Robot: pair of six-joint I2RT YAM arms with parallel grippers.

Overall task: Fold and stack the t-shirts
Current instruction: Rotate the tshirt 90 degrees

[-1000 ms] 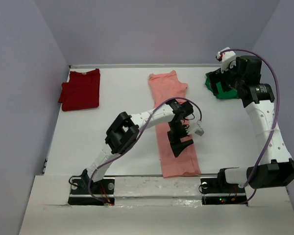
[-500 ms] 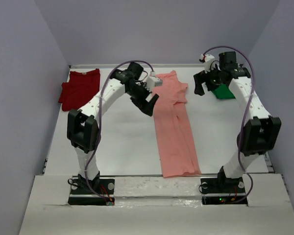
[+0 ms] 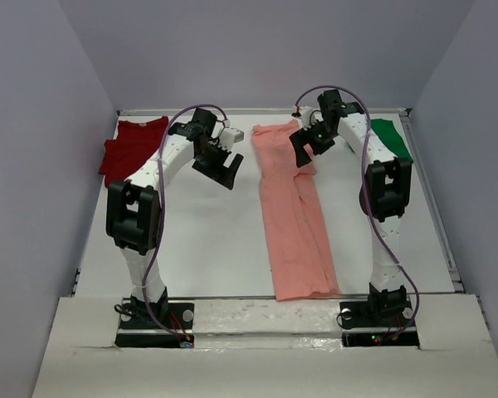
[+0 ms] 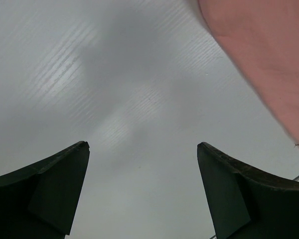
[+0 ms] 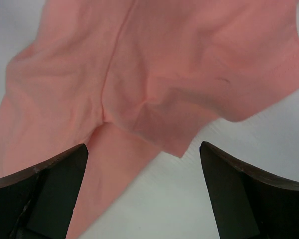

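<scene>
Both arms have shifted since the earlier frames. The left gripper (image 3: 225, 174) has pulled off the salmon-pink shirt (image 3: 295, 224) toward the left. The right gripper (image 3: 302, 156) has swung from the bright green shirt (image 3: 392, 138) over to the pink one's upper right part.

Left gripper: jaws spread wide, holding nothing, over bare table (image 3: 207, 249) between the dark red shirt (image 3: 133, 153) and the pink shirt. In the left wrist view the gripper (image 4: 143, 149) frames only white tabletop. The pink shirt's edge (image 4: 261, 59) sits at upper right, past the right-hand finger and not between the jaws.

Right gripper: also wide open and empty. In its wrist view the gripper (image 5: 143, 149) faces the pink shirt (image 5: 164, 74), with a folded corner of cloth lying just ahead of the gap and table showing below it. It probably hovers above the fabric without contact, though height is hard to judge here.

The pink shirt lies long down the table's middle, folded narrow. The dark red shirt is at far left, the green at far right, both well apart from the grippers.
</scene>
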